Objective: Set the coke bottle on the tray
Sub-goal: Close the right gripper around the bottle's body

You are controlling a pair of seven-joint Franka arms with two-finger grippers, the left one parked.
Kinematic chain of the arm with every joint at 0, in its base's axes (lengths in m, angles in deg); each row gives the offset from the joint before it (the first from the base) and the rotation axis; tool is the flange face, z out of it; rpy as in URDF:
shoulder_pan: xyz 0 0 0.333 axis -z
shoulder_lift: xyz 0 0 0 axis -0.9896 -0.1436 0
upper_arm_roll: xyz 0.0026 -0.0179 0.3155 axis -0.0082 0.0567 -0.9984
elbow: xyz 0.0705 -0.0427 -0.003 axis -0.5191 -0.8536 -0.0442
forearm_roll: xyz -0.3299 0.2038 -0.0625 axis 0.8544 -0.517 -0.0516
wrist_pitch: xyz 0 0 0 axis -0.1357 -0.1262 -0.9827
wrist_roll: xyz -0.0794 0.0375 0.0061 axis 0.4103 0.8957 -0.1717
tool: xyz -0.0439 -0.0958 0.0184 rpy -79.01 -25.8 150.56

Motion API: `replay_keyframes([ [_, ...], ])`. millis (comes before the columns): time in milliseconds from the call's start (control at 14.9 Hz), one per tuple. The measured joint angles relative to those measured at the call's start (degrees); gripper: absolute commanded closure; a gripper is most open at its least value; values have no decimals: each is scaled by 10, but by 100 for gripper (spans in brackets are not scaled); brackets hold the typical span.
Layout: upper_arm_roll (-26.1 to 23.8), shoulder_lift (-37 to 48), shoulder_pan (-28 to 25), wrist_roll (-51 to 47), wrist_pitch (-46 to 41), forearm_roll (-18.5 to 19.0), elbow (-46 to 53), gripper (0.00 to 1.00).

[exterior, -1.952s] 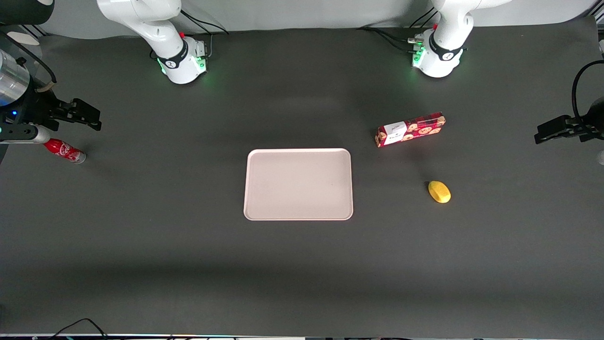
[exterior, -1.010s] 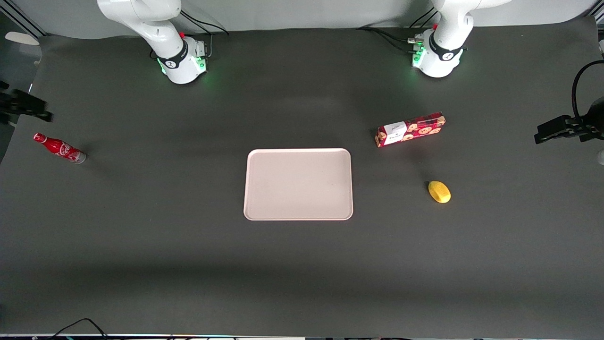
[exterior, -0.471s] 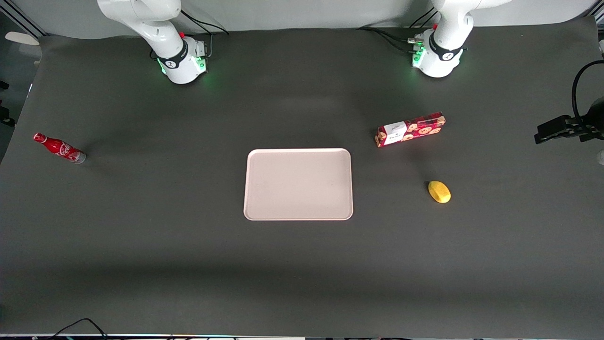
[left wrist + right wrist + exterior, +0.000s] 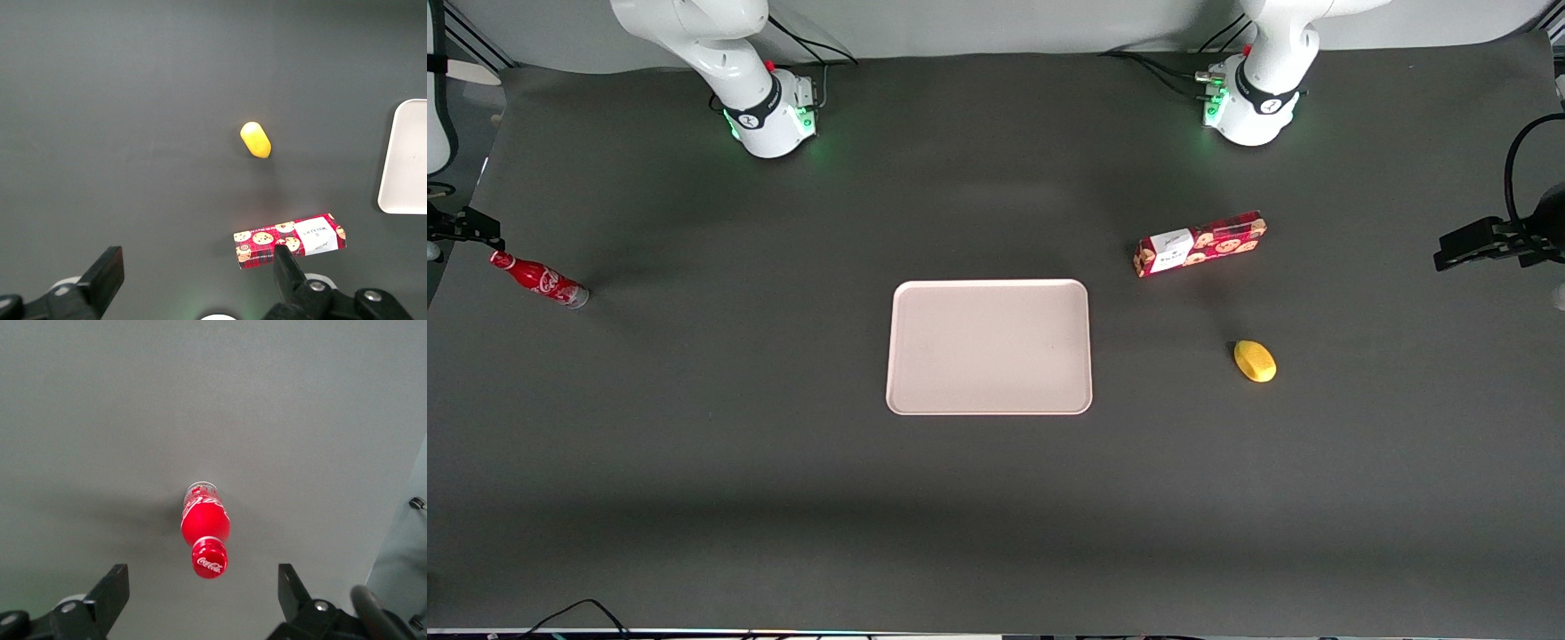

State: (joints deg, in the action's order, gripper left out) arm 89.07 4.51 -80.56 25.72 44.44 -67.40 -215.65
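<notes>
Coke bottle (image 4: 538, 278): upright on table (image 4: 783, 498), working arm's end.
Tray (image 4: 989, 348): well apart at bottle's 3 o'clock.
Gripper (image 4: 203, 587): above bottle, fingers (image 4: 113, 583) spread wide, grasping nothing.

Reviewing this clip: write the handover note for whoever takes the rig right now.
Gripper: open, empty, high above the coke bottle.
Coke bottle: upright on the table at the working arm's end, not grasped.
Tray: mid-table, nothing on it.
Cookie box and yellow object: toward the parked arm's end.
Done: gripper lined up over the bottle.
Left: descend, grasp, carry, set on the tray.
</notes>
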Motion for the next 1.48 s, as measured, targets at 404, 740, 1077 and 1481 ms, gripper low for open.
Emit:
replay_keyframes([
  [404,7,-16,2,47,62,-25,-27,9],
  [740,13,-65,3,118,101,-92,-28,31],
  [1077,17,-69,4,121,102,-95,-28,33],
  [1481,23,-69,12,122,100,-95,-28,43],
])
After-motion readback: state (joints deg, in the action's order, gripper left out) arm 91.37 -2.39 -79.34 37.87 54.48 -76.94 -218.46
